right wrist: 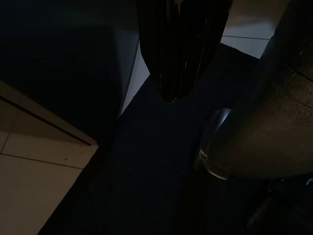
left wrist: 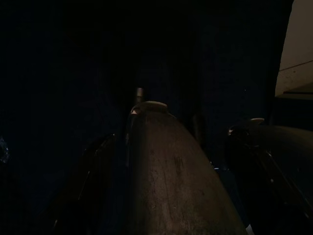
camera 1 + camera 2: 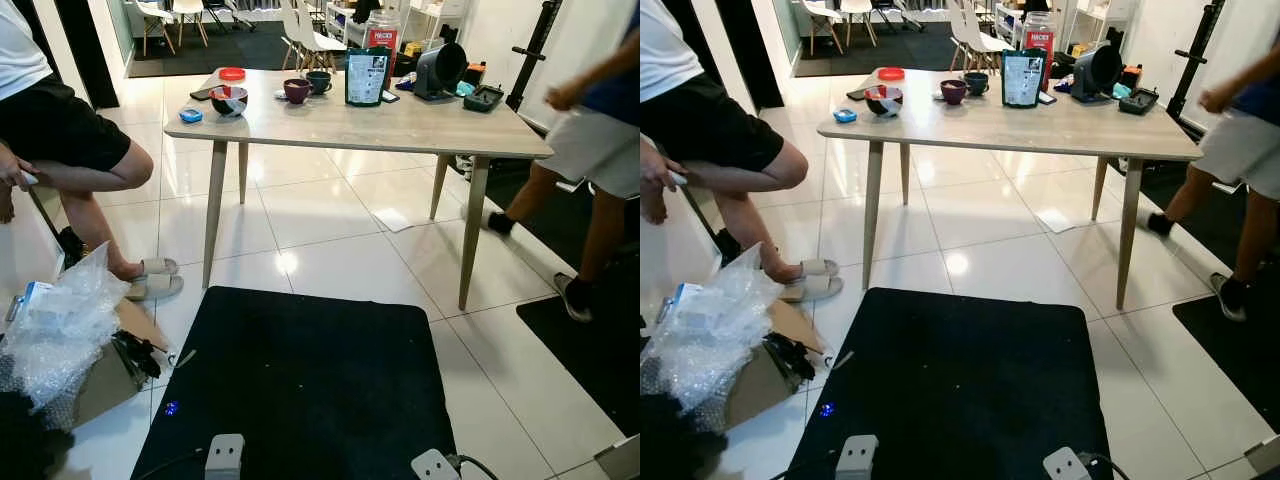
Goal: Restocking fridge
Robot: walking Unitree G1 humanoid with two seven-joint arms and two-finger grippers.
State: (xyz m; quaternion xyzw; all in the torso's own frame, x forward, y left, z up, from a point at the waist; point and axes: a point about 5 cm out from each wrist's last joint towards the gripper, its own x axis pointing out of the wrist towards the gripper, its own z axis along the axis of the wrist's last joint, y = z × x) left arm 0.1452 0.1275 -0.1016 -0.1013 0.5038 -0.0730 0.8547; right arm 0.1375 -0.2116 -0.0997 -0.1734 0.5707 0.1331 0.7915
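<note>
the robot stands on a black floor mat (image 3: 300, 380) facing a pale wooden table (image 3: 430, 130) holding a dark green pouch (image 3: 366, 76) and red-labelled jar (image 3: 382, 30), both arms hanging idle, pincer state i cannot tell, so approaching seems next.

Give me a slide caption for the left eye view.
Table with bowl, cups and pouch beyond a black mat.

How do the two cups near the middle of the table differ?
The maroon cup stands nearer the robot and looks slightly larger; the dark teal cup sits behind it, toward the table's far edge. Colour differs: maroon versus dark teal. Both stand upright, close together.
</note>
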